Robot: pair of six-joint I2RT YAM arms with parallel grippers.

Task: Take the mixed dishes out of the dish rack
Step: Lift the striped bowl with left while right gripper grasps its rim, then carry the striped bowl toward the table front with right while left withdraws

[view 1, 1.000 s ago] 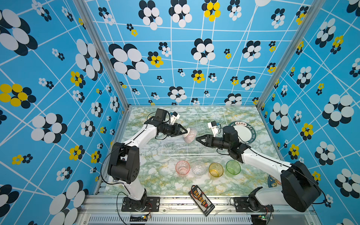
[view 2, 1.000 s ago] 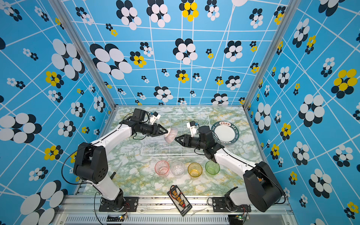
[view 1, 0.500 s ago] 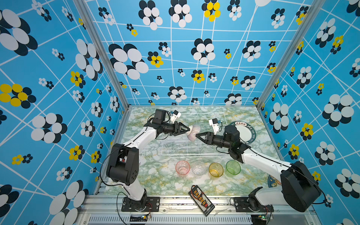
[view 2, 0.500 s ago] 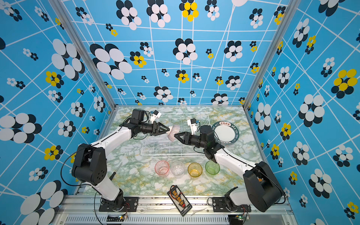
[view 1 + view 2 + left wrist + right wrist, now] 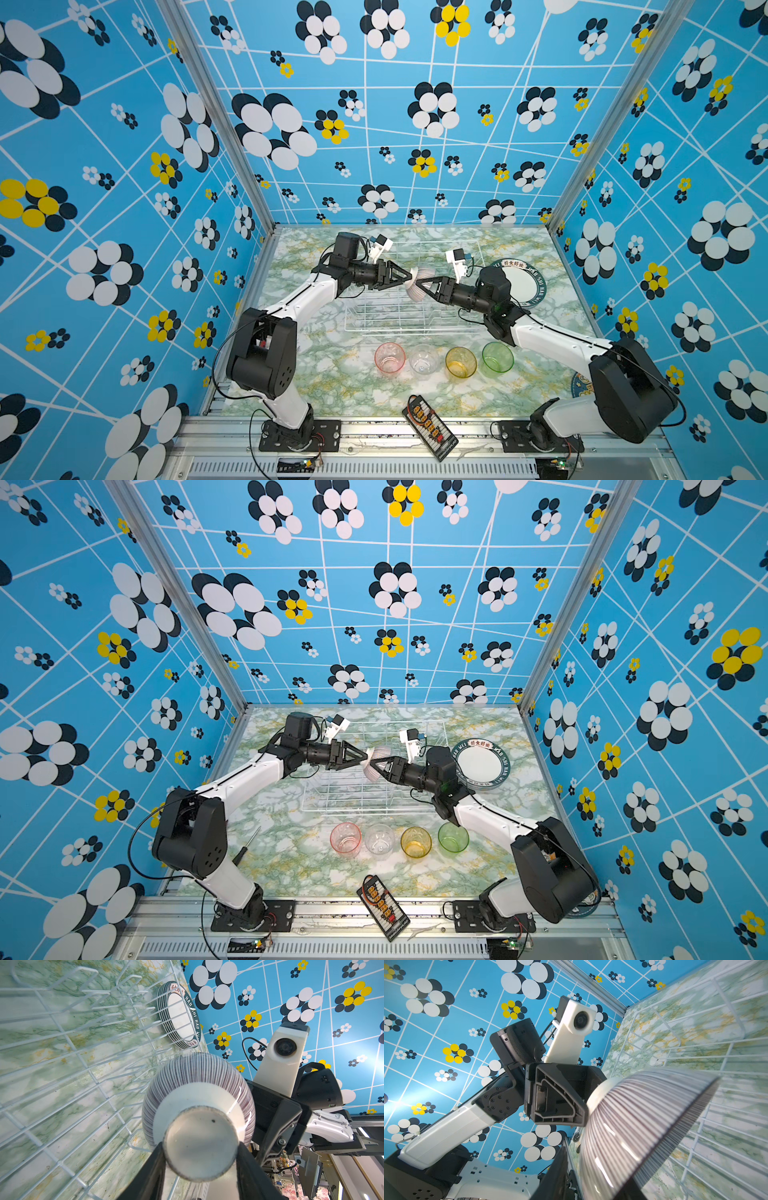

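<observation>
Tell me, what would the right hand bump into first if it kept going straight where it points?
The striped bowl, held by its foot in the left hand. The right hand sits right at the bowl's rim; whether it touches yet is unclear.

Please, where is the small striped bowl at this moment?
In both top views the striped bowl hangs above the dish rack, near the middle, with the left claw shut on its foot and the right claw at its rim.

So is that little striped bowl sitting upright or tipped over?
Tipped sideways: the bowl hangs above the rack, foot pinched by the left tool, mouth facing the right arm.
</observation>
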